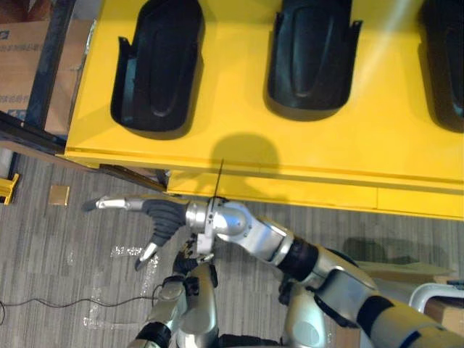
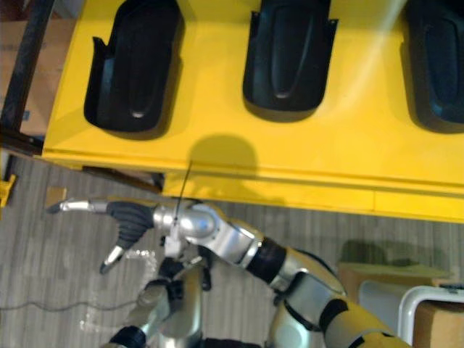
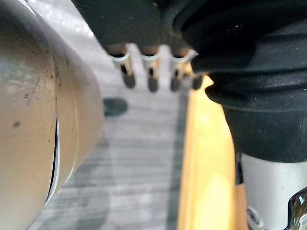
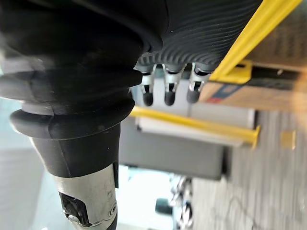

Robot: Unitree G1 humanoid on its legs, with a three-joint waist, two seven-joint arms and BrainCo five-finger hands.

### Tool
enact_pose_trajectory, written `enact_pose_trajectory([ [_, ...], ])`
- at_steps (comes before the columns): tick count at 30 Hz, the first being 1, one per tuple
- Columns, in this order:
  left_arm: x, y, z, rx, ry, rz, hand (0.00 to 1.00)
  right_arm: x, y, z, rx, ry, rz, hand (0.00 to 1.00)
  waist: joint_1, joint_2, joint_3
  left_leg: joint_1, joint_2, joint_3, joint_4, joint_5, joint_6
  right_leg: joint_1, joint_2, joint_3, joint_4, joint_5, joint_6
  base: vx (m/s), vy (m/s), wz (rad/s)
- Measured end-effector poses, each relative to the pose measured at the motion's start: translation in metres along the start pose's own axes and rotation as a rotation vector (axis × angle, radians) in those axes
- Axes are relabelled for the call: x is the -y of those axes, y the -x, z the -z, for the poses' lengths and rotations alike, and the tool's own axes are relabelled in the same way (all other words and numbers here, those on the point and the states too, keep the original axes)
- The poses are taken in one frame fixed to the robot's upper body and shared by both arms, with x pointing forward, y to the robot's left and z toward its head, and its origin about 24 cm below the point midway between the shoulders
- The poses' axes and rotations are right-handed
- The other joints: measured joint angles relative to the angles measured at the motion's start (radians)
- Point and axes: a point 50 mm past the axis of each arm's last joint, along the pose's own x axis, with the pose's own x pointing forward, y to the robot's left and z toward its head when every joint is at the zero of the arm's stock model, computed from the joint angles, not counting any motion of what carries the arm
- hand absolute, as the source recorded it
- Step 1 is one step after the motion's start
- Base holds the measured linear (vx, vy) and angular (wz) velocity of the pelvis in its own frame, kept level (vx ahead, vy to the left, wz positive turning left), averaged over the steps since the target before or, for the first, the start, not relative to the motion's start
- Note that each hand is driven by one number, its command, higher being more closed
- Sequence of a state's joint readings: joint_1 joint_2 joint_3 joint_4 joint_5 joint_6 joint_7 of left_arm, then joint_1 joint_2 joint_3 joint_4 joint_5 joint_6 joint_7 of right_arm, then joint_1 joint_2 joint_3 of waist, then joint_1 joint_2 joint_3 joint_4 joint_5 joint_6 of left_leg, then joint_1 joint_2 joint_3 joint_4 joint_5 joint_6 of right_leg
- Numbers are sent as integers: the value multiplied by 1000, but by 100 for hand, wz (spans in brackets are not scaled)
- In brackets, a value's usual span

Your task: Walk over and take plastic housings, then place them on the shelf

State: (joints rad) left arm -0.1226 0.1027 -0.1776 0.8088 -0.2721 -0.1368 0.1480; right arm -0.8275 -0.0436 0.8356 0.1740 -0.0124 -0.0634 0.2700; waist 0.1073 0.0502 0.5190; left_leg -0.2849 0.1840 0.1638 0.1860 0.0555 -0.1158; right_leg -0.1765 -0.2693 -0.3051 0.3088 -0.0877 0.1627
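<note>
Left eye view: right hand (image 1: 165, 216) splayed, empty, by yellow shelf (image 1: 232, 87) w/ black housings (image 1: 156, 65); left hand (image 3: 152, 81) slack.

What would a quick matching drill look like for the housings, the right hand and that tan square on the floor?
1 left housing
2 right housing
3 right hand
4 tan square

A open, over the floor
B on yellow table, cut by view's edge
C flat on the floor
D on yellow table, nearest its left end

Pairs: 1-D, 2-B, 3-A, 4-C
</note>
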Motion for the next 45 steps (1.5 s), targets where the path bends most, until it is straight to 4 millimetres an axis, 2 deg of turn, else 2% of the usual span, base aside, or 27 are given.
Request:
enact_pose_trajectory([
  [5, 2, 0, 0, -1, 1, 7, 0, 20, 5, 9, -47, 35, 152, 0, 2, 15, 4, -9, -3, -21, 5, 0, 0, 2, -6, -22, 25, -18, 2, -20, -7, 11],
  [15, 5, 1, 1, -3, -24, 32, 0, 37, 0, 14, -96, 130, 232, 0, 28, 38, 5, -14, -8, -55, 9, 2, -1, 24, -7, -54, 30, -31, -2, -8, -6, 9],
  [24, 3, 1, 2, -11, -33, 37, 0, 51, 0, 16, -118, 148, 277, 0, 32, 39, 5, -13, -8, -66, 16, 2, -2, 39, -5, -65, 26, -30, -2, -10, 0, 2],
  [28, 2, 1, 2, -11, -39, 48, 0, 64, 1, 14, -119, 161, 325, 0, 40, 39, 5, -13, -8, -68, 15, 4, -2, 44, -3, -67, 20, -28, 0, -4, -1, 1],
  [45, -2, 5, 7, -34, -43, 49, 0, 83, 0, 18, -162, 191, 366, 0, 49, 39, 5, -5, -6, -75, 14, 4, -2, 72, 7, -77, -11, -17, 2, -9, -1, 1],
])
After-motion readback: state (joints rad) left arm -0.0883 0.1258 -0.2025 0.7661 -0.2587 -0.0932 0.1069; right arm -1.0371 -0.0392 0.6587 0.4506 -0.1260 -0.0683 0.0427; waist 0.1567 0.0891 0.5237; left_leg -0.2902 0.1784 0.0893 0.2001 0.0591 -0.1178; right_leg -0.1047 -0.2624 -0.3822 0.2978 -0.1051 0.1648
